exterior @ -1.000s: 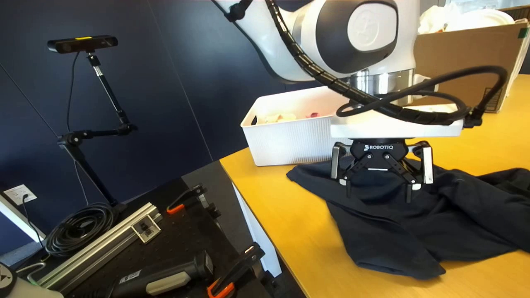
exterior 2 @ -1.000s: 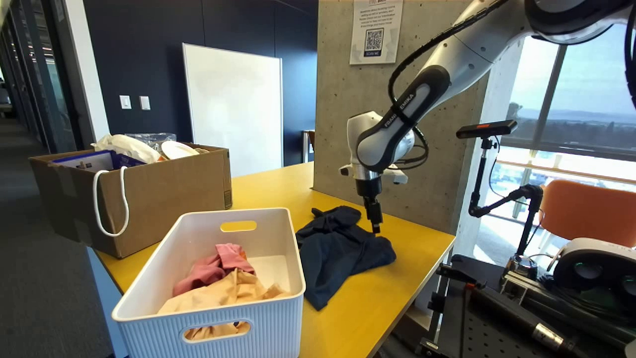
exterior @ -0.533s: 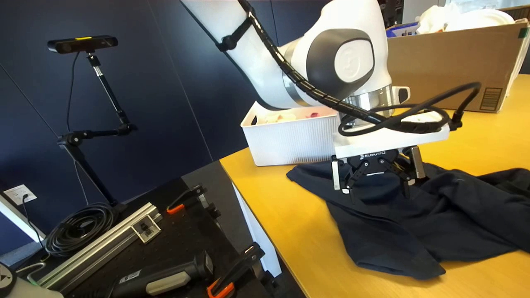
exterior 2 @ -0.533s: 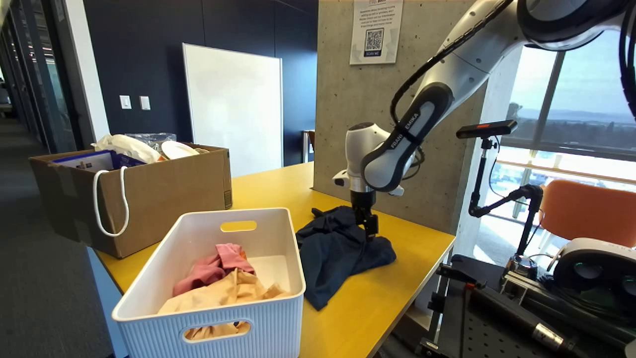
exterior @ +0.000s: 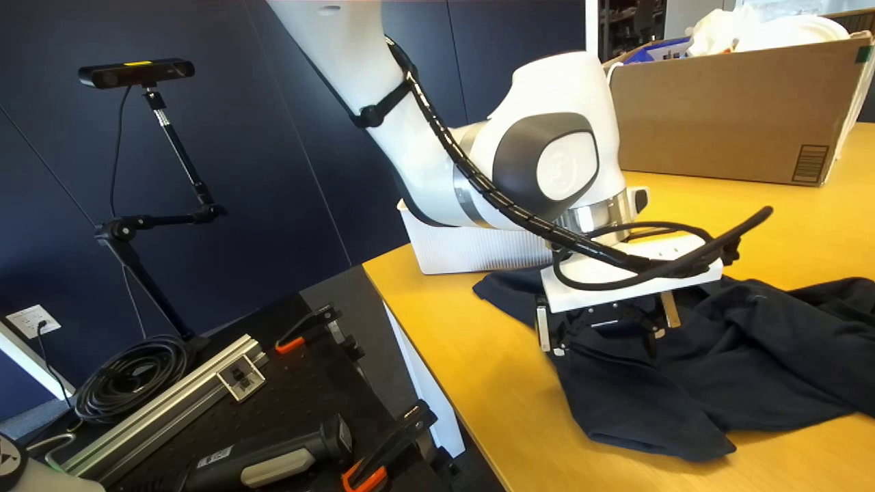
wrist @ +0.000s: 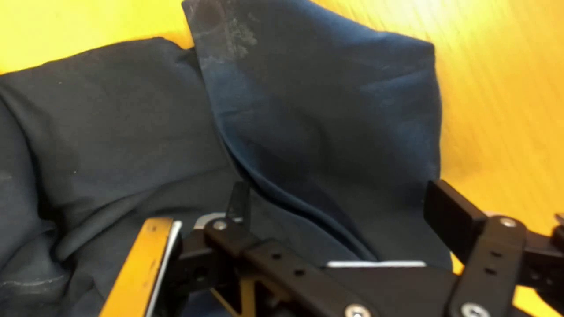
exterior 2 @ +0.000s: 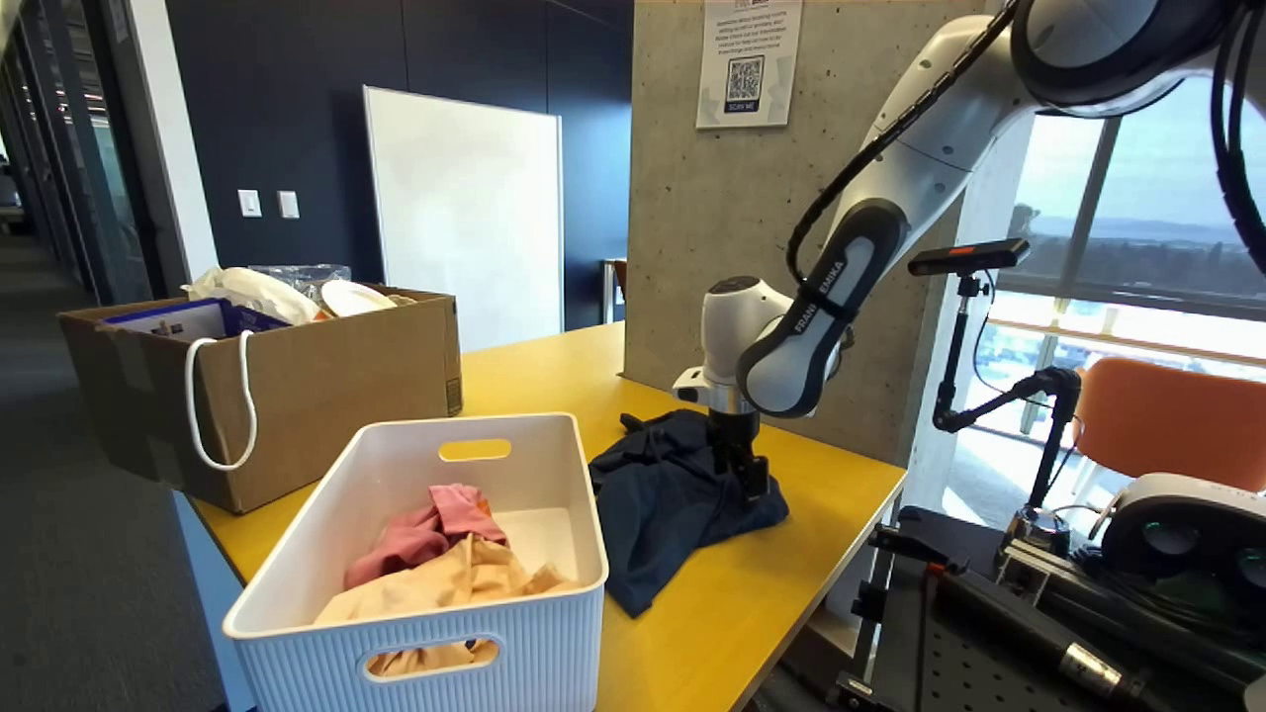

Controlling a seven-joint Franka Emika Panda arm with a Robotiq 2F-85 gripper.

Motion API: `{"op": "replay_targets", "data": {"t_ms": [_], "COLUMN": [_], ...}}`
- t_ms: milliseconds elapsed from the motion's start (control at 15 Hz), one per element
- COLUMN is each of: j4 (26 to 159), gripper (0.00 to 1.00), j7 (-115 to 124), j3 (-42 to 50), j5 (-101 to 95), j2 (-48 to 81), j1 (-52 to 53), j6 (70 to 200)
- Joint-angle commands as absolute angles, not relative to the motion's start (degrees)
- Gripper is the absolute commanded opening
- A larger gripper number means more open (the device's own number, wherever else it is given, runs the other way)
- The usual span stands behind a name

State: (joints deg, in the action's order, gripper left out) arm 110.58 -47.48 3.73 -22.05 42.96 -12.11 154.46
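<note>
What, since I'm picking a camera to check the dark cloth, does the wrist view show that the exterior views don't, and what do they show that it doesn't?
Only the wrist view shows pale marks on the dark cloth.

Only the exterior views show the robot arm, white bin, cardboard box and black camera on its stand.

Both share the cloth lying on the yellow table, with the gripper down at it; whether it touches the cloth, I cannot tell.
</note>
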Motion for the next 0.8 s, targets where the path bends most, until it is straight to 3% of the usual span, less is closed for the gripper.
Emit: {"op": "replay_targets", "data": {"t_ms": [0, 733], "j4": [110.33, 102.61], "gripper": [1.00, 1.00], "j7": [-49.58, -56.56], "j3": [4.50, 0.66], "j5": [-23.09, -20.73], "j2": [44.51, 47.88], "j1": [-13.45, -16.88], "j6": [157.65, 156.86]}}
